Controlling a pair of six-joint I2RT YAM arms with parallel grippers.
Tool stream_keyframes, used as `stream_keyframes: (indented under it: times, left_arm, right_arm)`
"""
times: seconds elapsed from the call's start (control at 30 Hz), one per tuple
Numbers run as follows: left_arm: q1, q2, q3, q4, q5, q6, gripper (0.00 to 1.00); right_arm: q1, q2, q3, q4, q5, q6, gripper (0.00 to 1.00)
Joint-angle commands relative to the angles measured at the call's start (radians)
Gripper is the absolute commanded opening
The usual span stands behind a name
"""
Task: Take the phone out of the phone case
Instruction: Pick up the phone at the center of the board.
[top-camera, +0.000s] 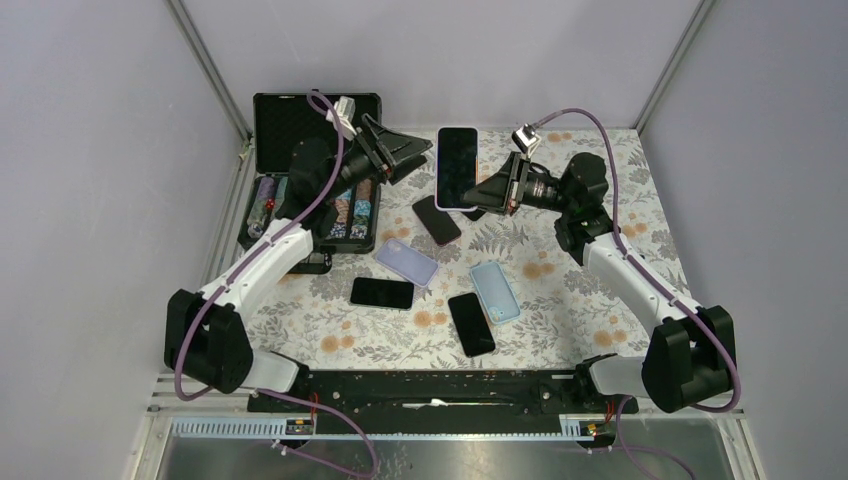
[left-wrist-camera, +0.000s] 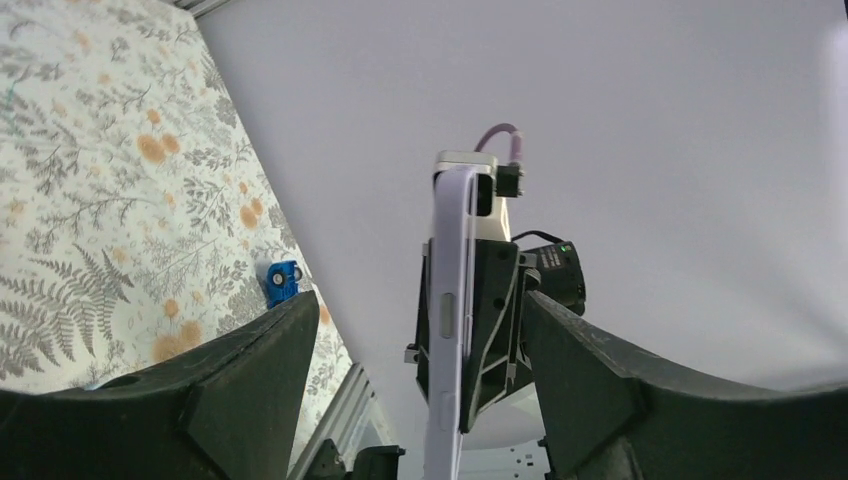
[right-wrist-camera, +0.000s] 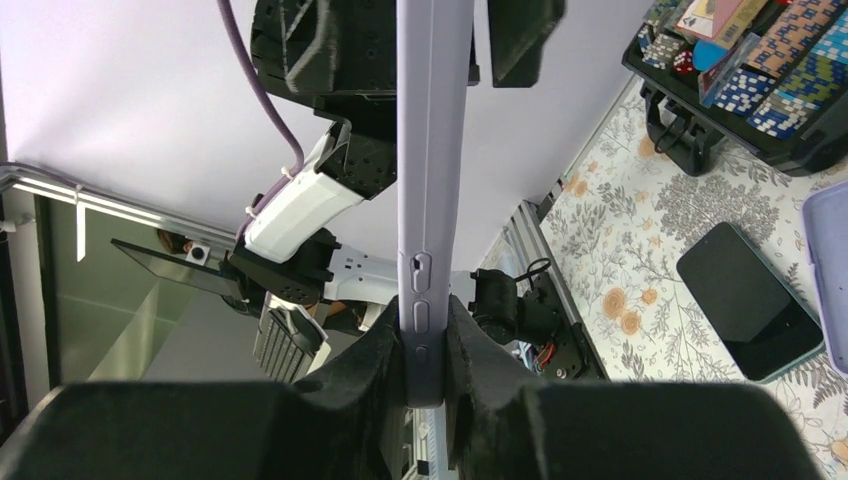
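Note:
A phone in a lavender case (top-camera: 457, 167) is held upright above the back of the table, screen towards the top camera. My right gripper (top-camera: 497, 192) is shut on its lower right edge. In the right wrist view the case's side with buttons (right-wrist-camera: 430, 150) runs up from between the closed fingers, which meet at the gripper (right-wrist-camera: 425, 345). My left gripper (top-camera: 422, 155) is open at the phone's left side. In the left wrist view the cased phone (left-wrist-camera: 447, 320) stands edge-on between the spread jaws of that gripper (left-wrist-camera: 415, 305), touching neither finger.
A black box of poker chips (top-camera: 315, 170) stands at the back left. On the floral tablecloth lie an empty lavender case (top-camera: 407, 262), a blue case (top-camera: 495, 290) and three dark phones (top-camera: 382, 292), (top-camera: 471, 323), (top-camera: 437, 219).

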Motion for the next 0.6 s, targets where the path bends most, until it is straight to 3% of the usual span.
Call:
stream_keyframes:
  times: [0.0, 0.17, 0.3, 0.47, 0.57]
  left_arm:
    - [0.011, 0.017, -0.042, 0.202, -0.005, -0.132, 0.74]
    - [0.011, 0.060, -0.029, 0.304, 0.061, -0.162, 0.73]
    - [0.011, 0.063, -0.067, 0.407, 0.060, -0.210, 0.72]
    - [0.010, 0.090, -0.069, 0.410, 0.092, -0.211, 0.69]
    - [0.009, 0.082, -0.075, 0.321, 0.081, -0.177, 0.66]
  right_arm:
    - [0.006, -0.023, 0.034, 0.009, 0.016, -0.059, 0.04]
    - [0.008, -0.003, 0.042, -0.005, -0.002, -0.053, 0.05]
    - [0.009, -0.002, 0.075, -0.175, 0.006, -0.159, 0.05]
    - [0.011, 0.012, 0.078, -0.131, -0.040, -0.125, 0.07]
    - [0.012, 0.014, 0.076, -0.099, -0.045, -0.111, 0.08]
